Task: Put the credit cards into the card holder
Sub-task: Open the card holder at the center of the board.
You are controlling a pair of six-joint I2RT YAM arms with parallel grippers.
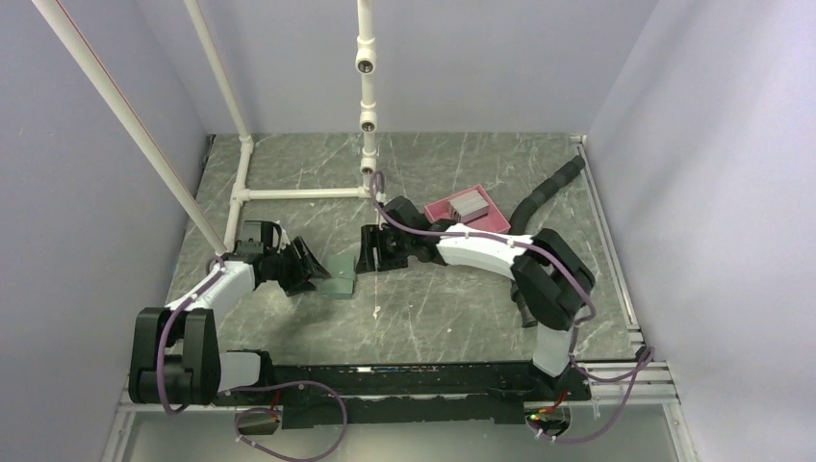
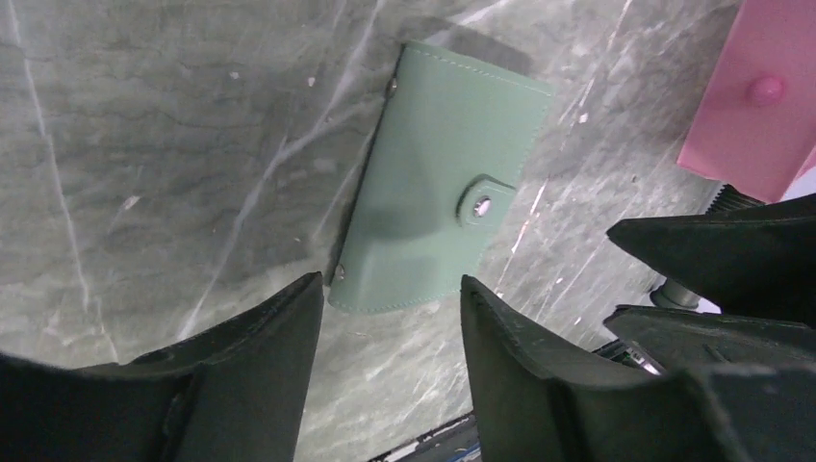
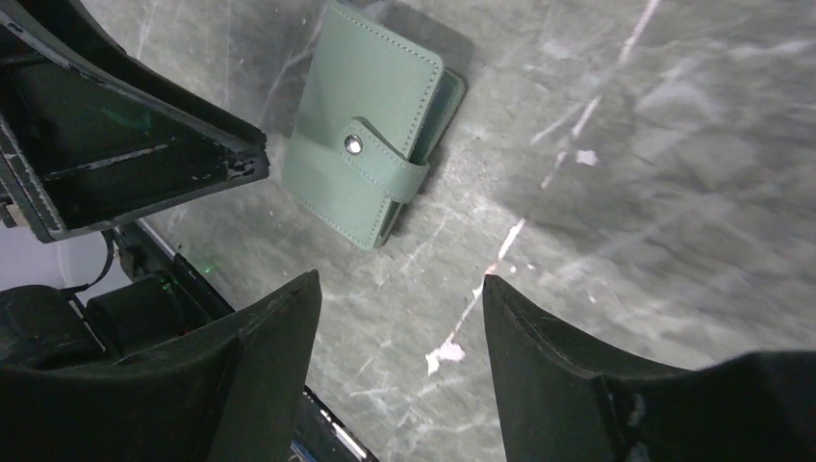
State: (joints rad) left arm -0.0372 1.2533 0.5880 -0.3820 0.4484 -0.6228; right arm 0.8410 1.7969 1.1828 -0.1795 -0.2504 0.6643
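The card holder (image 1: 339,275) is a grey-green wallet lying flat on the table, snapped shut by its tab. It shows in the left wrist view (image 2: 443,183) and the right wrist view (image 3: 370,125). My left gripper (image 1: 310,264) (image 2: 390,294) is open right at it, with the holder between its fingers but not yet gripped. My right gripper (image 1: 367,252) (image 3: 399,284) is open just right of it and also holds nothing. The credit cards (image 1: 470,204), a small grey stack, lie in the pink tray (image 1: 493,218) at the back right.
White pipe frame (image 1: 289,193) stands at the back left. A black corrugated hose (image 1: 548,191) lies right of the tray. The tray's corner (image 2: 760,96) shows in the left wrist view, close to the right gripper's fingers (image 2: 722,250).
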